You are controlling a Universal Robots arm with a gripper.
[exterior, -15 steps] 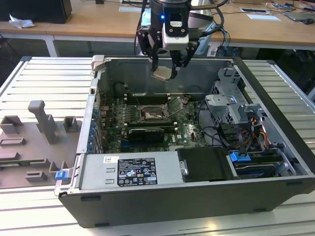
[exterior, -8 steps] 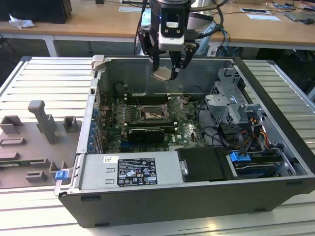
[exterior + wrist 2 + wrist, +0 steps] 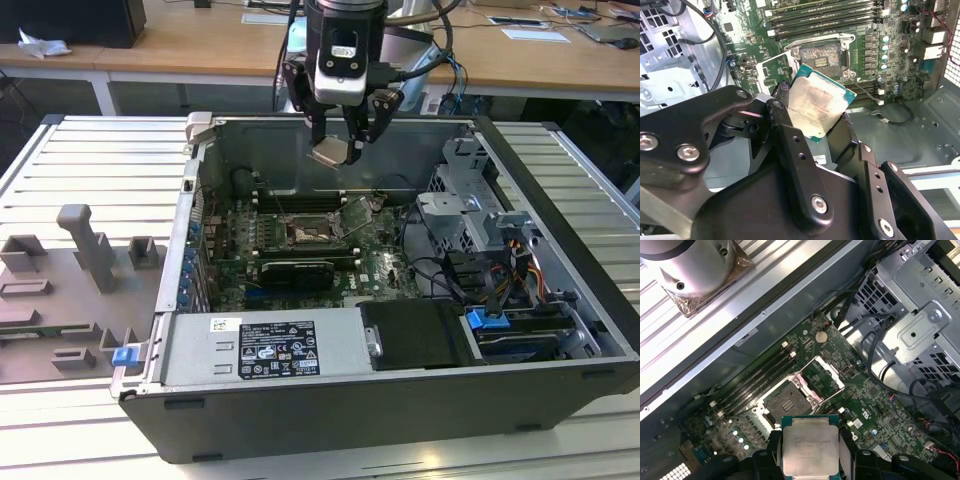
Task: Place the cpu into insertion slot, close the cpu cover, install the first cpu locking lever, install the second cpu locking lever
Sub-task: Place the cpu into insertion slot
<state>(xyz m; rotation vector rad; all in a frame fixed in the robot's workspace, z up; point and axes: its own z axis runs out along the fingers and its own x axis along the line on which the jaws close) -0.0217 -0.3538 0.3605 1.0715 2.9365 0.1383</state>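
One chip, the cpu (image 3: 331, 152), hangs clamped in the gripper (image 3: 336, 148) above the open computer case (image 3: 420, 420), over the far part of the motherboard (image 3: 385, 268). In the exterior view the insertion slot (image 3: 309, 232) lies below the chip and a little nearer, well apart from it, and its dark bed is bare. The cpu cover (image 3: 357, 214) stands raised at the slot's edge on the exterior view's right, so the socket is open.

The main risk, as I judge it, is alignment. In the second wrist view the chip looks turned and tilted against the square of the slot. If it comes down like that, a corner could meet the silver frame or the contact bed first and bend the contacts.

The hold is also slight, on two thin edges only. A slip or pivot could drop the chip onto the board from this height.

The raised cover stands close to the way down, and a finger could catch it.

In the first wrist view the chip lies between the fingers (image 3: 774, 452) with its dull metal top toward the camera. One dark pad presses each of two opposite sides, and the other two edges are free. The far edge juts out past the fingertips toward the socket.
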